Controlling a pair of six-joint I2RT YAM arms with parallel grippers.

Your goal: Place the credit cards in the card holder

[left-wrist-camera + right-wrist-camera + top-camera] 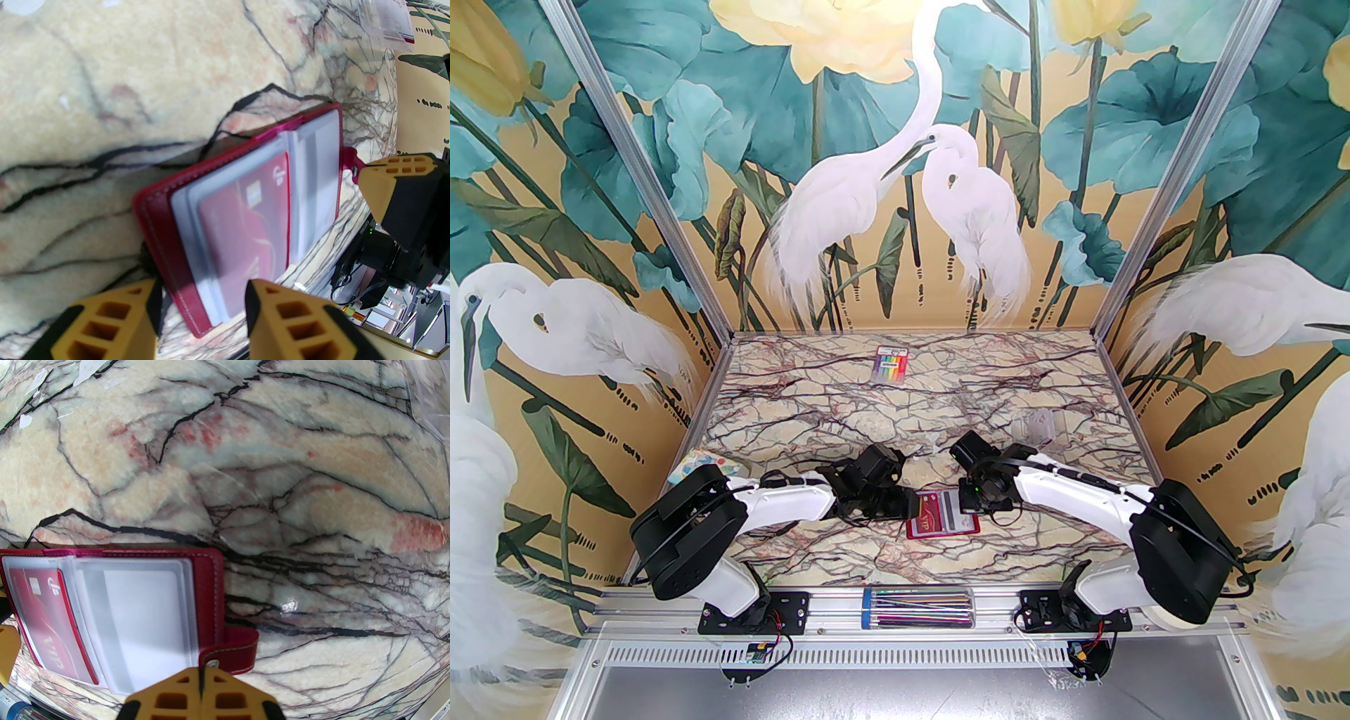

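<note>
Right wrist: card holder (140, 613) beside gripper (201, 671)

Open card holder (942, 520) lies flat on the marble table (844, 422) between my left gripper (903, 508) and right gripper (972, 502), each at one edge; rainbow-striped pack (891, 364) sits well apart at the far edge.

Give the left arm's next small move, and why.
Probably ease the left gripper back off the card holder. The red card looks seated in its clear sleeve, and the left jaws stand open astride the holder's end, gripping nothing. The right gripper, shut, rests at the snap tab, so the holder should stay put.
</note>
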